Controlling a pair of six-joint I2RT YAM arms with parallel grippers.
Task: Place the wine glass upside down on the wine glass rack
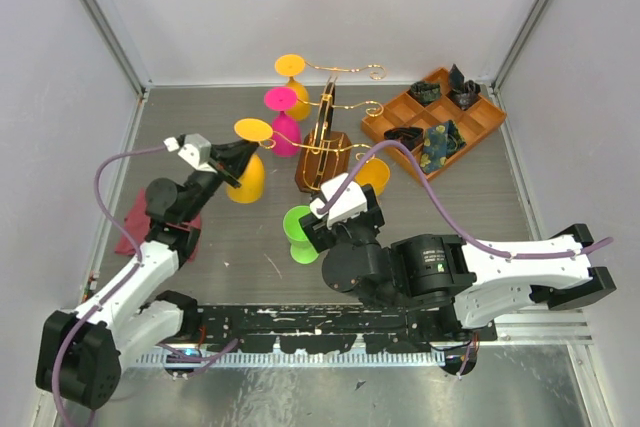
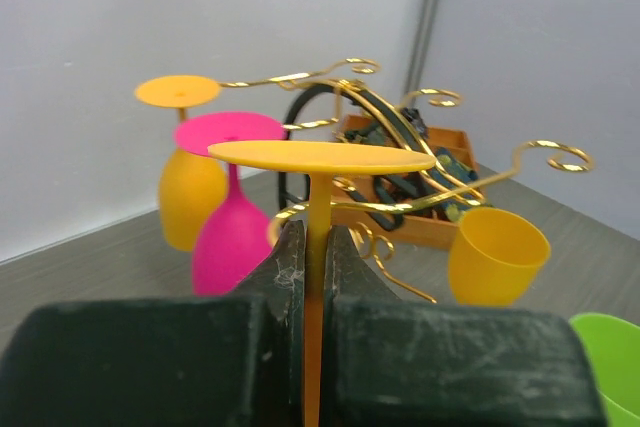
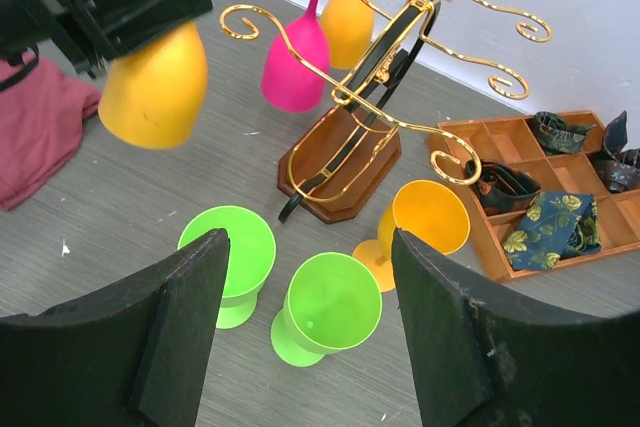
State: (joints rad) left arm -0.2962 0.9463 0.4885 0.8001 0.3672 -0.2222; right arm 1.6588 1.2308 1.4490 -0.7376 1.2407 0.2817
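Left pincer (image 2: 316, 252) clenches the wine glass (image 2: 320, 156) stem; its foot could snag the wine glass rack (image 1: 322, 159) (right pincer (image 3: 310, 244) released).

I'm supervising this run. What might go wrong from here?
The left gripper pinches the held orange glass only by its thin stem, so it may twist. Its foot sits close to the hanging pink glass and a scroll arm of the wine glass rack; a misaligned push may knock either.
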